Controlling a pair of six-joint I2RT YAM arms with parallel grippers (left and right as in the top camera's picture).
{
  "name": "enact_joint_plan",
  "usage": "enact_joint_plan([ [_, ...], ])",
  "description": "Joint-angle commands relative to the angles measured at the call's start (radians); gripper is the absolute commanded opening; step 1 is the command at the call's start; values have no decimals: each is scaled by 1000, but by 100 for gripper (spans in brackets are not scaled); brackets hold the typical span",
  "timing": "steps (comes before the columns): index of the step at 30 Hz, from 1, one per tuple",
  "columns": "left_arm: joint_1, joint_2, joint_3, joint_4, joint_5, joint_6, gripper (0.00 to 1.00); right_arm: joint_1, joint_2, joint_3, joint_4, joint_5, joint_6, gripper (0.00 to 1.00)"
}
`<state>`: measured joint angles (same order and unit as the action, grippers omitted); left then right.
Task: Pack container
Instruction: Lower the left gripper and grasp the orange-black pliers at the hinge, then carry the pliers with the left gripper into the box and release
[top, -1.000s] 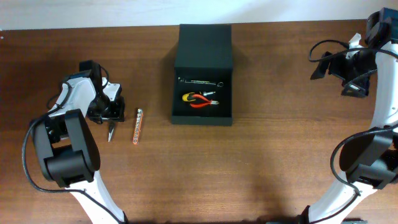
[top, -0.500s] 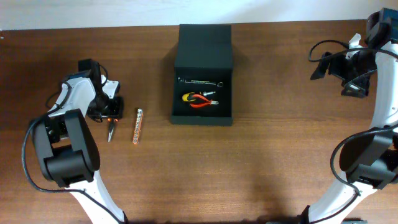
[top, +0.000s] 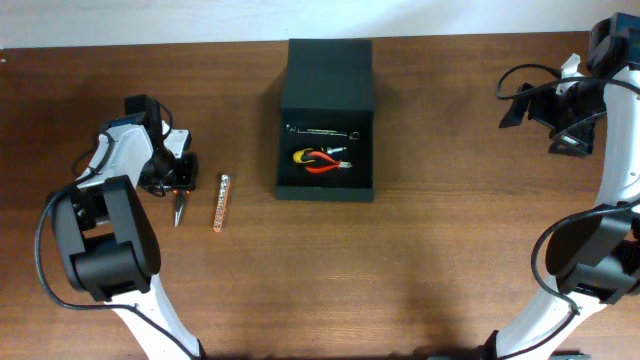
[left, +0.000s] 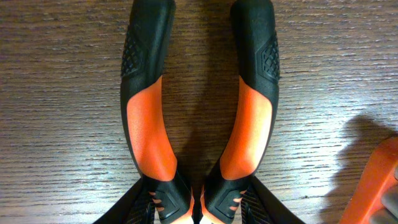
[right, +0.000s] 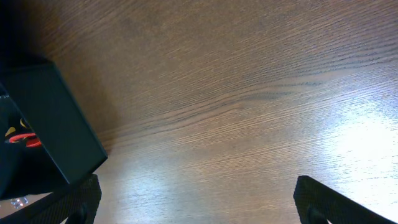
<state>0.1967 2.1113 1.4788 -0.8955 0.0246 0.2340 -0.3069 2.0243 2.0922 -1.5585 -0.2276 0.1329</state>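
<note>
Left tool narrower around curved, rubbery pliers

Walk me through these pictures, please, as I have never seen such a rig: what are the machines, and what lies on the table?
These are two robot arms at a wooden table, each ending in a two-finger claw. The wide picture looks down from above; the other two come from small cameras on the wrists. In the middle stands the container, a dark box with its lid folded back; inside lie red-and-yellow pliers and a slim metal tool. On the table to its left lie an orange rod and orange-and-black pliers. The left claw is right over those pliers, whose handles fill its wrist picture; whether it grips them I cannot tell. The right claw is open and holds nothing.
</note>
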Motion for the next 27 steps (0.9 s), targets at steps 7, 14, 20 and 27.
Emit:
enact_joint_plan([
  [7, -3, 40, -13, -22, 23, -20, 2, -1, -2, -4, 3, -9, 7, 99],
  [14, -3, -27, 37, -56, 19, 2, 2, -1, -2, -4, 3, -9, 7, 99],
  [20, -3, -97, 90, -90, 5, 3, 2, -1, -2, -4, 3, -9, 7, 99],
  [27, -3, -137, 95, -103, 5, 8, 2, -1, -2, -4, 3, -9, 7, 99],
])
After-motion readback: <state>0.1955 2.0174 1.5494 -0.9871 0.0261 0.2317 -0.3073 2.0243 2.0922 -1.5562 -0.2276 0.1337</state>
